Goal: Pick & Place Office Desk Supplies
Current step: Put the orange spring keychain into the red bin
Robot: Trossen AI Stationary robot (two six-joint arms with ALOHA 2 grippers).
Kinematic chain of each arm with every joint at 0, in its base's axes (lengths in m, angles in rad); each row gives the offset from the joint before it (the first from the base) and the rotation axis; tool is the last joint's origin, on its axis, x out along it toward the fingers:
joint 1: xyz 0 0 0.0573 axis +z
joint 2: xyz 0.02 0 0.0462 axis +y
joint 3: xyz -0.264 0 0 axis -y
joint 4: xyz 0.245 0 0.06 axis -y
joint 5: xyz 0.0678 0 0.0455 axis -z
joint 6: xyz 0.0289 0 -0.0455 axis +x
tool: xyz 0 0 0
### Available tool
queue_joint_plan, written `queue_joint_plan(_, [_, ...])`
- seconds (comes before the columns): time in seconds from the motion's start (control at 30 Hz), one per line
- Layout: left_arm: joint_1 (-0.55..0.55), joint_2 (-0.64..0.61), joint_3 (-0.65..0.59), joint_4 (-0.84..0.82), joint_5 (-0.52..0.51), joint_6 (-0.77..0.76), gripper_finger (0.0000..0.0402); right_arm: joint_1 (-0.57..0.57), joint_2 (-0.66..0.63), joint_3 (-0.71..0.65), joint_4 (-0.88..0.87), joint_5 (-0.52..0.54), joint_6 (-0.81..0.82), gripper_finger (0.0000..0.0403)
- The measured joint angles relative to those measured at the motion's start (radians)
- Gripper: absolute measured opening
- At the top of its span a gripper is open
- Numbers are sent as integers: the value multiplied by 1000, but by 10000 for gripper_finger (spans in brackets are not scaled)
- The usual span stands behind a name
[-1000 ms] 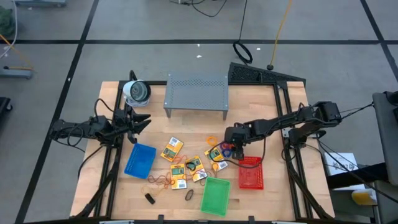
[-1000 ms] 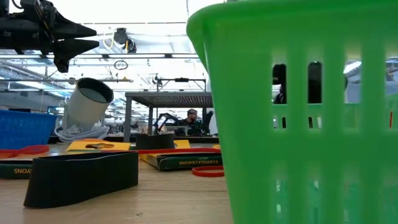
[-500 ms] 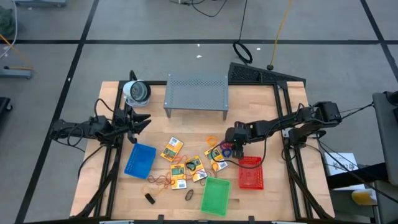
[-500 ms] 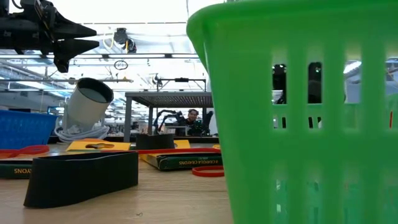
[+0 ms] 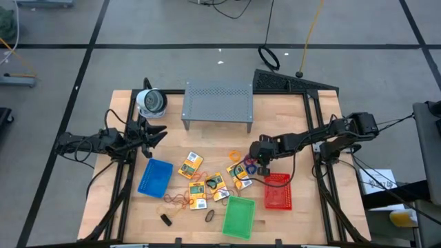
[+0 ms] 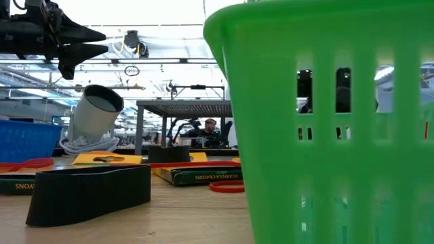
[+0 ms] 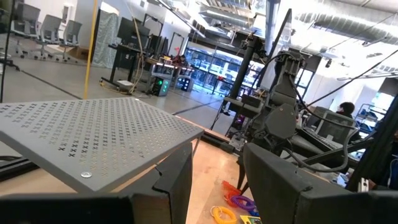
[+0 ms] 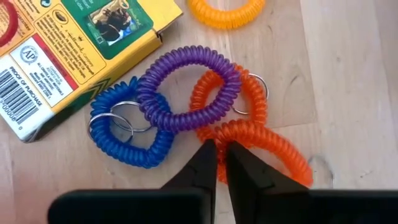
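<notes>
Orange coil loop (image 8: 261, 140) partly hidden by nearly closed right tool (image 8: 217, 163)

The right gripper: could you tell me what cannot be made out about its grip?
Right wrist view: the right gripper, shut, covers where it meets the orange coil band; a pinch is unconfirmed.
High view: the bands are too small.
Low view: the green basket blocks that area.

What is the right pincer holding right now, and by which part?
The right pincer looks closed on the orange coil loop, pinching its strand beside the purple coil; it lies on the table. Left pincer holds nothing.
</notes>
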Motion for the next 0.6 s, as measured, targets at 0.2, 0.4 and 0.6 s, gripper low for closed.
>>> queue_joint_plan(0.2, [0,0,0,0,0,0,152,0,-45,0,-3,3,2,5])
queue_joint_plan(0.4, [0,0,0,-1,-1,0,152,0,-159,0,-17,8,6,3])
queue_joint_plan(0.6, [0,0,0,-1,-1,0,152,8,-316,0,-32,1,69,1])
